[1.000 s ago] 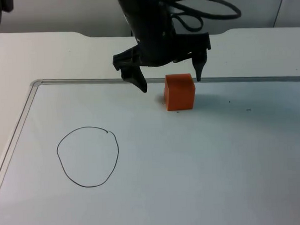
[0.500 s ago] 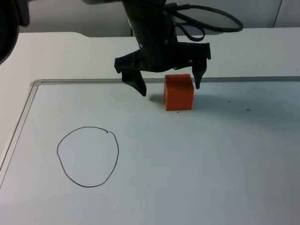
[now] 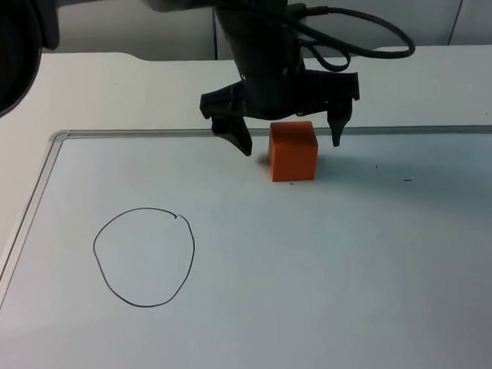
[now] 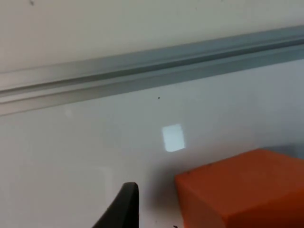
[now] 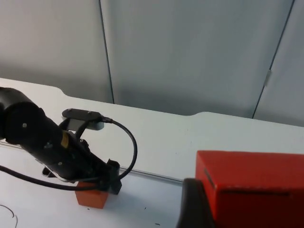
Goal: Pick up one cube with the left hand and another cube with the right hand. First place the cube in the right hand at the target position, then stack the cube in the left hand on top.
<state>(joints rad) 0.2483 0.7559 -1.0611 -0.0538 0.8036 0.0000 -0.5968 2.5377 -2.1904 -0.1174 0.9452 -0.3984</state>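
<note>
An orange cube (image 3: 295,159) sits on the whiteboard near its far edge. My left gripper (image 3: 291,144) hangs open over it, one fingertip on each side and neither touching. The left wrist view has this cube (image 4: 242,190) close up beside one black fingertip (image 4: 122,209). My right gripper (image 5: 247,213) is shut on a red cube (image 5: 251,190) and is held high and away from the board, looking back at the orange cube (image 5: 92,198). A hand-drawn black circle (image 3: 145,257) marks the board's left part.
The whiteboard has a metal frame (image 3: 56,140) that runs just behind the orange cube (image 4: 142,71). The left arm (image 5: 52,142) reaches over the far edge. A grey partition wall (image 5: 190,52) stands behind the table.
My left gripper has shifted a little to the right, so its open fingers now straddle the orange cube more evenly. The cube has stayed about where it was.
</note>
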